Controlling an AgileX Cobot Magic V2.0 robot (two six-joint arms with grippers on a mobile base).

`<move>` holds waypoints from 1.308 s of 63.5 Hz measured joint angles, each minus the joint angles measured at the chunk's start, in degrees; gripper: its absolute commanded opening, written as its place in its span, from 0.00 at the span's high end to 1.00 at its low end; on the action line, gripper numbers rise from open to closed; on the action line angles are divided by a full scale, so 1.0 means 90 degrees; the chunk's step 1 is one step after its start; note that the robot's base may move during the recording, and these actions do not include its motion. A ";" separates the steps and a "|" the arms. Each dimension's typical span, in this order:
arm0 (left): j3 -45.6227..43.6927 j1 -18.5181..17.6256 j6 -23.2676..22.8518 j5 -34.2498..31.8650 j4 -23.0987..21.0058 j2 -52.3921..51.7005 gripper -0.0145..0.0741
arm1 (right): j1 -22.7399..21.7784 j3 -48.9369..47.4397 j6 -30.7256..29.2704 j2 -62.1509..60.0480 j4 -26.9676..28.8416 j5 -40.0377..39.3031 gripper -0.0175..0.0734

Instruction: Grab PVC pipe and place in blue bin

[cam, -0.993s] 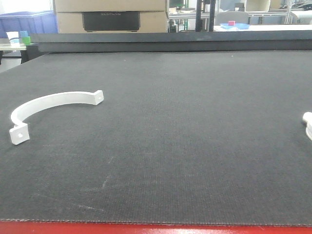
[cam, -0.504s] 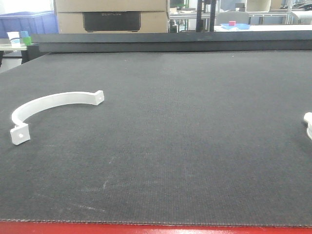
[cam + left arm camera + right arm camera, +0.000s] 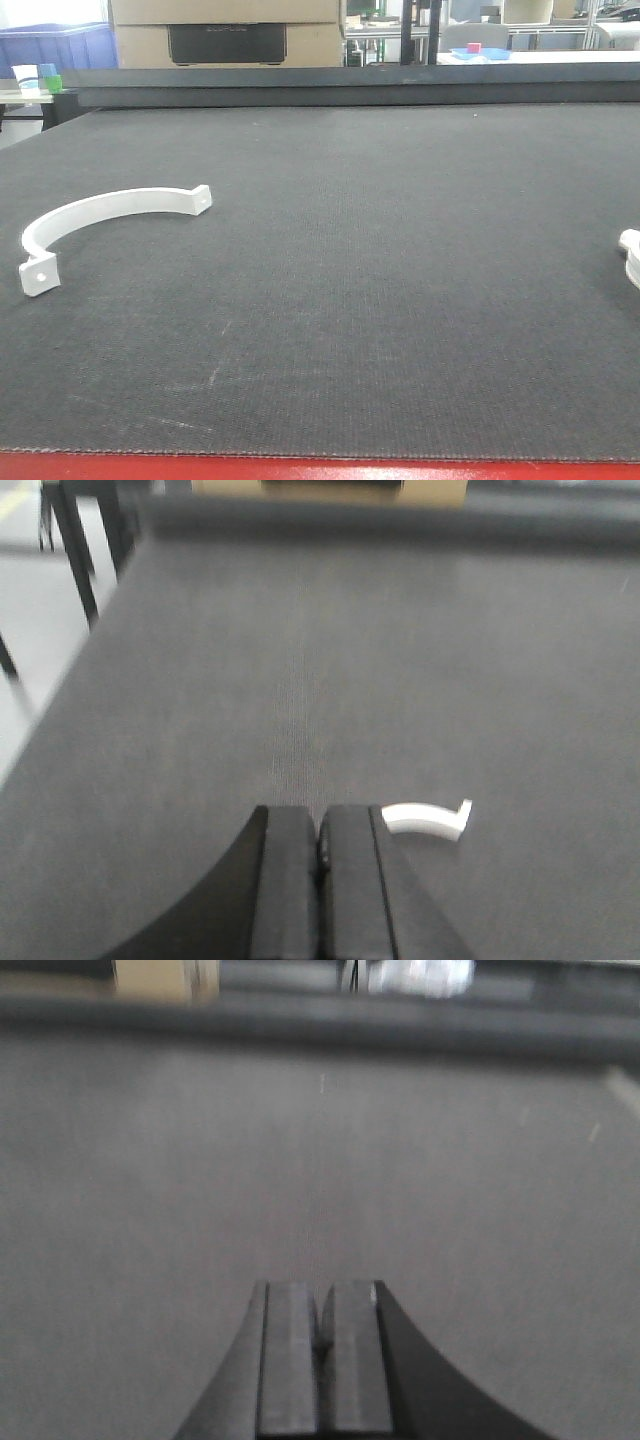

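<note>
A white curved PVC piece [image 3: 100,215] with tabbed ends lies on the dark mat [image 3: 380,280] at the left. The left wrist view shows one end of it [image 3: 428,820] just right of my left gripper [image 3: 319,822]. That gripper is shut and holds nothing. My right gripper [image 3: 320,1298] is also shut and empty, above bare mat. A second white part [image 3: 630,255] sits at the mat's right edge, cut off by the frame. A blue bin [image 3: 60,45] stands far back left, beyond the table. Neither gripper appears in the front view.
A raised dark ledge [image 3: 350,90] runs along the far edge of the mat. Behind it stands a cardboard box [image 3: 228,35]. A red strip [image 3: 320,470] marks the near table edge. Small cups [image 3: 35,78] sit on a side table at far left.
</note>
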 measured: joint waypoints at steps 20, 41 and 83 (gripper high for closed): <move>0.0000 0.0000 0.0000 -0.0035 -0.0059 0.1265 0.96 | 0.0000 0.0000 0.0000 0.1788 0.0000 0.0028 0.99; 0.0000 0.0000 0.0000 -0.0353 -0.0059 0.2021 0.96 | 0.0003 -0.0206 0.0000 0.2807 0.0831 0.0719 0.97; -0.0002 0.0000 0.0000 -0.0428 -0.0086 0.2061 0.96 | 0.0898 -0.2681 0.2458 0.4925 -0.0451 0.3709 0.97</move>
